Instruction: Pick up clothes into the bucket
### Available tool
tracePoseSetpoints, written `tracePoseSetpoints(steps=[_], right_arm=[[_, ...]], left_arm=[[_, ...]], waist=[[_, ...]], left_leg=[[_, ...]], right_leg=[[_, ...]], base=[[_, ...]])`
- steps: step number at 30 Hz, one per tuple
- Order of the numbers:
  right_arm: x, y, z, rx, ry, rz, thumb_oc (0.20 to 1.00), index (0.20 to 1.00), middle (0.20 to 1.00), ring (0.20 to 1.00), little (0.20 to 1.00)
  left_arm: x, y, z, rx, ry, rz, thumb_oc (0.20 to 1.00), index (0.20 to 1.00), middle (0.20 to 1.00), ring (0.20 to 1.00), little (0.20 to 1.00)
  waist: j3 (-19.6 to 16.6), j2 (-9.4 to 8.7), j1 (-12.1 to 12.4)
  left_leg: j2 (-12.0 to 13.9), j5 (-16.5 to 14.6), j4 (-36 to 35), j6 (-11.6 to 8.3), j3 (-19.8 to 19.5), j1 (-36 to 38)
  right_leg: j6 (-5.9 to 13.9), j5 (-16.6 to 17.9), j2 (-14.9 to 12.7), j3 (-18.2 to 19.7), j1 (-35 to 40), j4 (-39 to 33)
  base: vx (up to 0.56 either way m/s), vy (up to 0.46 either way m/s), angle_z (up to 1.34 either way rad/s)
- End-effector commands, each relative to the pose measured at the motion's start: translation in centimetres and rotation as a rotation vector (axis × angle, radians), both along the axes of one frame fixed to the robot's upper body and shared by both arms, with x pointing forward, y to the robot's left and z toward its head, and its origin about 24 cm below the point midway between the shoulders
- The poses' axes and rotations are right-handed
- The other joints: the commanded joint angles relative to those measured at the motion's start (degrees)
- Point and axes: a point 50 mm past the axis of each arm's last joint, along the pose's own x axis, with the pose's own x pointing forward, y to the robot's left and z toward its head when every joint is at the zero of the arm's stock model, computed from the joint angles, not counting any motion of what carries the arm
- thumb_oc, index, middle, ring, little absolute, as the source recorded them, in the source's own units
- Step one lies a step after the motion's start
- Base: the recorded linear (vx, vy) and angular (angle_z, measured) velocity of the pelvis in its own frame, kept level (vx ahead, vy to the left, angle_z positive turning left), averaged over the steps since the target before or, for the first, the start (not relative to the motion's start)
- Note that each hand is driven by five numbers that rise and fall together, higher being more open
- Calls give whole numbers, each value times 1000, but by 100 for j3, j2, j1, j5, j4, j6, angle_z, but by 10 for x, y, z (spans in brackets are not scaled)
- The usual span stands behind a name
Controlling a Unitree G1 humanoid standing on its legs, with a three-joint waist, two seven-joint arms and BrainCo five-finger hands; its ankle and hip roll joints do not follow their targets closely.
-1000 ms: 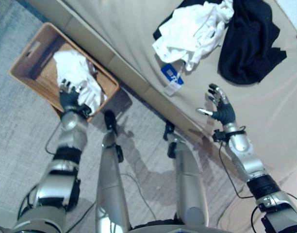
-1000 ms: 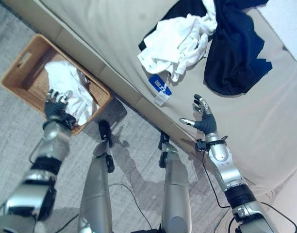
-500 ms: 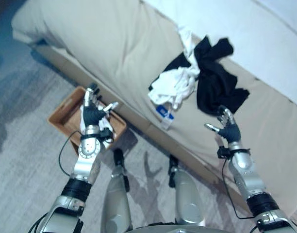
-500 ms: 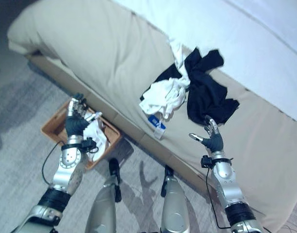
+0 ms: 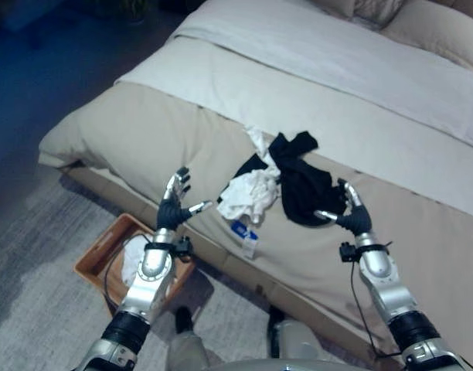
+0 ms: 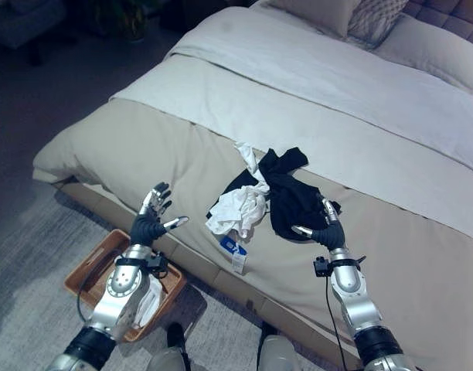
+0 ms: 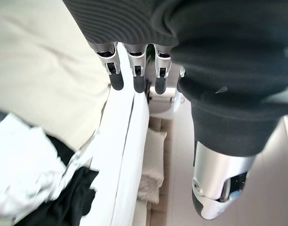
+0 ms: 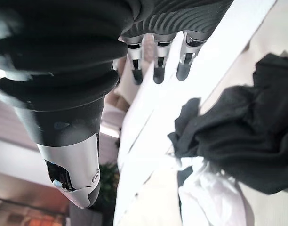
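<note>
The black garment [image 6: 292,202] and white garment [image 6: 238,209] lie tangled together on the bed [image 6: 128,147], so a grab could drag both and spill 1 short of the basket [image 6: 88,272] (at 7 o'clock from the heap). Both look soft and crumpled. The left hand [image 6: 148,225] and right hand [image 6: 324,229] hover spread and empty.

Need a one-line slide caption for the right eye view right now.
Both open hands, left hand and right hand, raised over the bed flanking white clothes and black clothes; basket on floor.
</note>
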Motion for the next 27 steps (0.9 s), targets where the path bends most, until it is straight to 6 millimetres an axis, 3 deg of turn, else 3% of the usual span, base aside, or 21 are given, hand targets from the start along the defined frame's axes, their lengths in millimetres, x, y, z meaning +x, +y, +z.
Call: tracePoseSetpoints(steps=[1,7,9,10,13,18,23,27], right_arm=[[21,4,38,-48,-150,23,1000,1000,1000,1000,1000],[50,24,76,-90,-279,33,1000,1000,1000,1000,1000],[66,33,100,-141,-346,43,1000,1000,1000,1000,1000],[75,35,113,-172,-371,30,1000,1000,1000,1000,1000],[82,31,127,-204,-403,0,1000,1000,1000,1000,1000],[100,26,171,-275,-496,-90,1000,1000,1000,1000,1000],[106,29,213,-383,-608,-126,1000,1000,1000,1000,1000],[109,34,233,-471,-656,-143,1000,1000,1000,1000,1000]], left_arm=[[1,2,16,-61,-84,3,1000,1000,1000,1000,1000],[3,5,26,-37,-129,7,1000,1000,1000,1000,1000],[9,12,38,-21,-180,45,1000,1000,1000,1000,1000],[13,18,46,-5,-209,82,1000,1000,1000,1000,1000],[15,17,51,-5,-234,93,1000,1000,1000,1000,1000],[17,15,60,-33,-271,108,1000,1000,1000,1000,1000],[20,0,70,-39,-310,83,1000,1000,1000,1000,1000],[23,-6,75,-37,-331,86,1000,1000,1000,1000,1000]], waist=[[33,100,87],[430,91,246],[694,37,425],[765,-26,482],[916,-28,458],[1184,-36,476],[1397,9,497],[1492,45,518]], left_leg=[[-116,216,-489,14,-165,-211],[-255,-42,-206,261,466,-412],[-200,-60,-209,287,742,-524],[-185,-67,-126,279,932,-692],[-180,-139,84,273,874,-901],[-168,-81,357,254,846,-1455],[-181,40,378,213,870,-2009],[-206,76,421,207,879,-2299]], right_leg=[[264,335,-37,349,-93,198],[493,718,-442,443,-875,566],[518,1024,-699,-160,-1363,822],[496,1147,-911,-654,-1411,694],[468,1144,-872,-613,-1438,550],[432,1203,-885,-545,-1903,618],[449,1321,-889,-510,-2465,625],[473,1336,-922,-519,-2737,699]], base=[[33,137,-29],[-92,178,-52],[-241,89,-78],[-139,12,-87],[-70,-4,-32],[-72,3,1],[-81,4,4],[-60,-2,1]])
